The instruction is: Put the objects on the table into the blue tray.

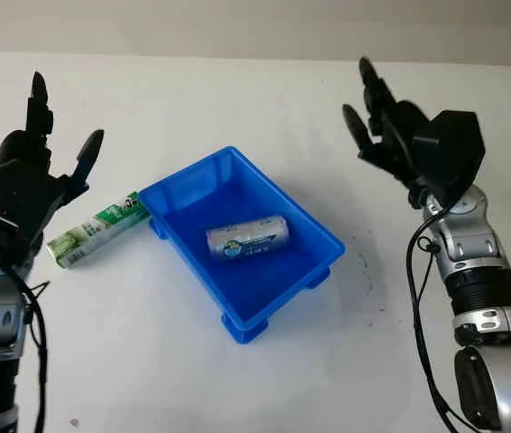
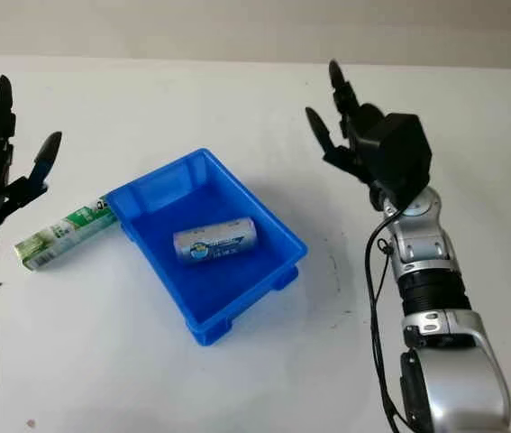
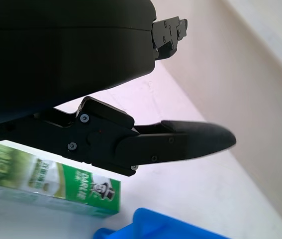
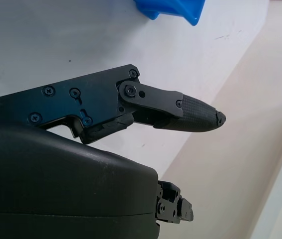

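Status: blue tray sits mid-surface, turned at an angle. One silver can lies on its side on the tray floor. One item is outstanding: green toothpaste box, flat on the white surface, with its near end just beside the tray's left corner. Contact w/ the tray wall can't be confirmed from the head views; the left wrist view shows box end and tray corner very near each other.

Left robot hand: raised over the surface, above and slightly behind the box's outer end, holding nothing, fingers extended and clear of the box. Right robot hand: raised on the far side of the tray, well apart from it, holding nothing, fingers extended forward. Judged in motion.

Est. progress: roughly half, pending the box.

Risks, judged from the current layout:
1. Box is low and flat. A top-down grasp may let the fingers slide off the glossy carton or press it into the surface w/o closing around it.
2. Box end is close to the tray corner. A descent or sideways nudge could shove the box against the tray and shift or rotate the tray, moving the drop target.
3. Box is long vs. the tray opening. Released crosswise, it could bridge the rim or tip back out. Needs aligning w/ the tray's long axis.
4. Can lies loose inside. The box landing on it could start it rolling, or leave the box propped up on the can.
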You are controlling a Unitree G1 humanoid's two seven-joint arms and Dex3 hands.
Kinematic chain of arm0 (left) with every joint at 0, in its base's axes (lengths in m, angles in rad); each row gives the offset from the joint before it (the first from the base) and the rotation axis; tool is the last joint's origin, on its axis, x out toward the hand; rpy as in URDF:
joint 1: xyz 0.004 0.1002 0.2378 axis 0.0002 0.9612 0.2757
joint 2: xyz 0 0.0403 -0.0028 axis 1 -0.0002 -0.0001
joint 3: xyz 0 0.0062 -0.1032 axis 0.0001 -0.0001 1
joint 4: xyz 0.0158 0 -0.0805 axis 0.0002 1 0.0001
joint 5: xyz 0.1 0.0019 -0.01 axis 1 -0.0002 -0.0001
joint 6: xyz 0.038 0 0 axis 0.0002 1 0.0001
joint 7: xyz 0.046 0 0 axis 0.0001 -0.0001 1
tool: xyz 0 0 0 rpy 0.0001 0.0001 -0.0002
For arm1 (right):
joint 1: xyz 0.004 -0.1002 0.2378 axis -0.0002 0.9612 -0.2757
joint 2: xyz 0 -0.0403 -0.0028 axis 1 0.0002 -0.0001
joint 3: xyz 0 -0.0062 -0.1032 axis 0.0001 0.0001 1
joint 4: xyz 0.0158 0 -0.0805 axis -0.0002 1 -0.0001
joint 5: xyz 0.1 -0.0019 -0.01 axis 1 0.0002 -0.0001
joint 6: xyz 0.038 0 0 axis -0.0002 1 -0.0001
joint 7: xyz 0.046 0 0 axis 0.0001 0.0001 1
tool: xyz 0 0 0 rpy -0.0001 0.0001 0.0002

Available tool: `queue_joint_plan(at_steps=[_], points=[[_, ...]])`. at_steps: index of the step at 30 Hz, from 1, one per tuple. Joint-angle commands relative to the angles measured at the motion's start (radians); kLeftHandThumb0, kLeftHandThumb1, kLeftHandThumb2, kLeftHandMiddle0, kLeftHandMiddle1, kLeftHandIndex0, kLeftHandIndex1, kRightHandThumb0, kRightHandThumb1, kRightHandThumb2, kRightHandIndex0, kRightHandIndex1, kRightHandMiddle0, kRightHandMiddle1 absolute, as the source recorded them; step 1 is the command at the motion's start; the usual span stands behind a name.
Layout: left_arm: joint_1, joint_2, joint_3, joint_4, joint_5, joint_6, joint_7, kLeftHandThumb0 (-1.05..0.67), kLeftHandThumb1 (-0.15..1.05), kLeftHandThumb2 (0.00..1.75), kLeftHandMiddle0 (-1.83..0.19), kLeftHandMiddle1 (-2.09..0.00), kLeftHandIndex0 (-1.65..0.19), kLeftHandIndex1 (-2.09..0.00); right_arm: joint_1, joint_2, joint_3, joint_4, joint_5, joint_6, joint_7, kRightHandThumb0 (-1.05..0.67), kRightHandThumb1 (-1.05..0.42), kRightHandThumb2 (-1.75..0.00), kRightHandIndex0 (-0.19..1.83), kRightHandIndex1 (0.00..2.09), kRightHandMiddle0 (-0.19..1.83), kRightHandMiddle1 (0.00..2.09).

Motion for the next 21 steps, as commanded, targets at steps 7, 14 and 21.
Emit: queue_joint_plan(at_steps=[7, 14, 21], points=[[0.020, 0.113, -0.029, -0.129, 0.033, 0.219, -0.133, -0.89, 1.03, 0.08, 0.09, -0.07, 0.19, 0.00, 0.005, 0.007, -0.006, -0.018, 0.007, 0.030, 0.006, -0.62, -1.05, -0.66, -0.19, 0.00, -0.19, 0.00], [0.034, 0.249, -0.142, -0.174, 0.135, 0.292, -0.253, -0.90, 0.96, 0.05, 0.17, -1.13, 0.18, -0.04, -0.003, 0.009, -0.004, -0.007, 0.003, 0.025, 0.005, -0.63, -1.05, -0.66, -0.19, 0.00, -0.19, 0.00], [0.041, 0.354, -0.211, -0.156, 0.189, 0.222, -0.365, -0.84, 0.92, 0.04, 0.12, -0.09, 0.10, -0.08, -0.007, 0.008, -0.010, -0.009, 0.012, 0.036, 0.011, -0.62, -1.05, -0.66, -0.19, 0.00, -0.19, 0.00]])
